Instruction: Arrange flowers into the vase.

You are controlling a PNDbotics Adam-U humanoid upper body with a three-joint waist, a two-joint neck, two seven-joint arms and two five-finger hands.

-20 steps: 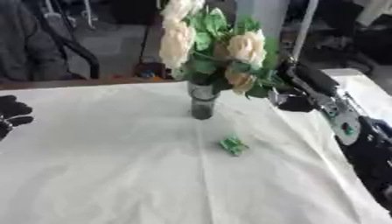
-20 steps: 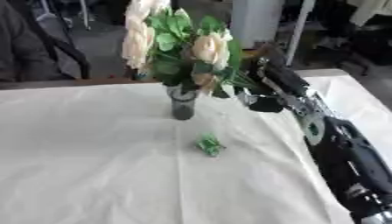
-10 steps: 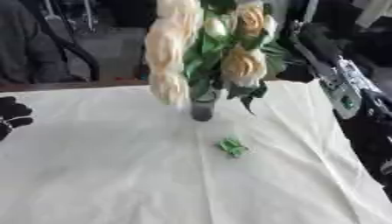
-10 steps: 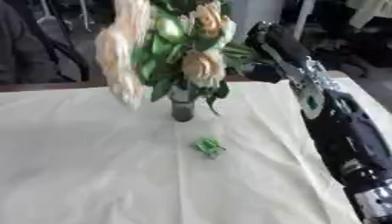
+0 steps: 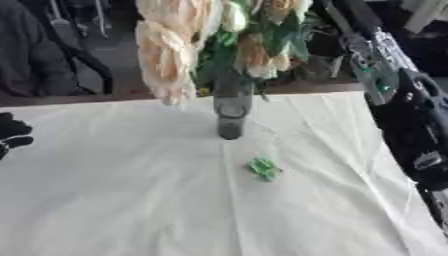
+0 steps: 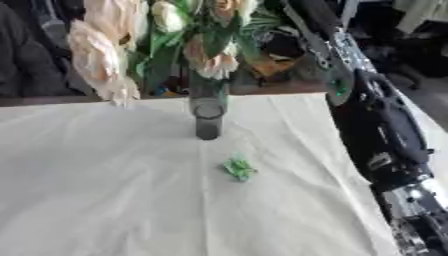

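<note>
Left hand [image 5: 12, 134] is resting with fingers curled at the counter's [image 5: 122, 200] left edge; well to its right the dark vase [image 5: 231, 114] is standing with cream flowers [image 5: 171, 55] held above it, a green scrap [image 5: 264, 167] lying nearer; the right hand's fingers cannot be seen.

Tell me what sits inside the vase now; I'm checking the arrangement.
Nothing is in the vase; the right hand is holding the cream flowers above it. No stems reach into the dark glass.
</note>
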